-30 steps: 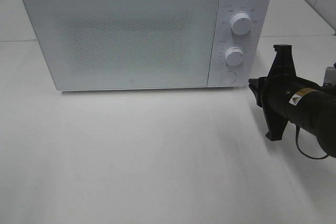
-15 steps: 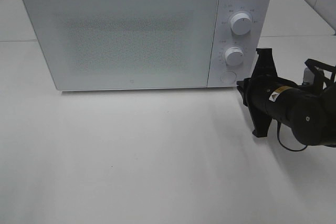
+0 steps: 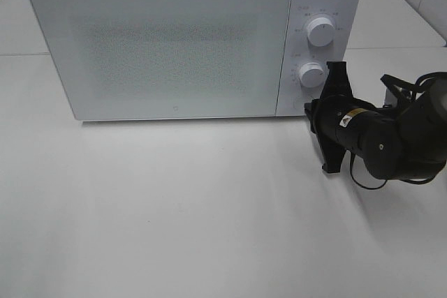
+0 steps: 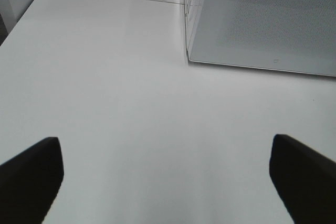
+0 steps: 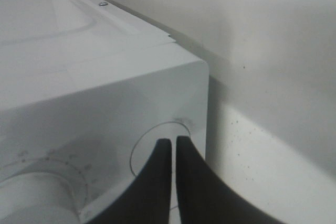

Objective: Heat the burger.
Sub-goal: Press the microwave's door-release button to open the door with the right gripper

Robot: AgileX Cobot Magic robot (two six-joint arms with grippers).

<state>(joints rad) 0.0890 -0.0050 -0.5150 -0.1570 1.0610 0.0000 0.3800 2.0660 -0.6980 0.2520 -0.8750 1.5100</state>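
The burger is out of view. A white microwave (image 3: pixel 167 47) stands at the back of the table with its door closed, and it also shows in the left wrist view (image 4: pixel 262 19). My right gripper (image 3: pixel 308 108) is shut and empty. Its tips point at the round button (image 5: pixel 144 153) at the lower corner of the control panel, right at its face. I cannot tell whether they touch it. My left gripper (image 4: pixel 168 182) hangs open over bare tabletop in front of the microwave's left corner, holding nothing, and it is outside the exterior high view.
Two white knobs sit on the microwave's panel, an upper knob (image 3: pixel 320 31) and a lower knob (image 3: pixel 311 74), just above my right gripper. The white table (image 3: pixel 174 207) stretches in front of the microwave. A seam between tabletops runs behind it.
My right arm has moved left and toward the microwave, bringing its shut tips from off to the right up to the panel's round button. The microwave is unchanged.
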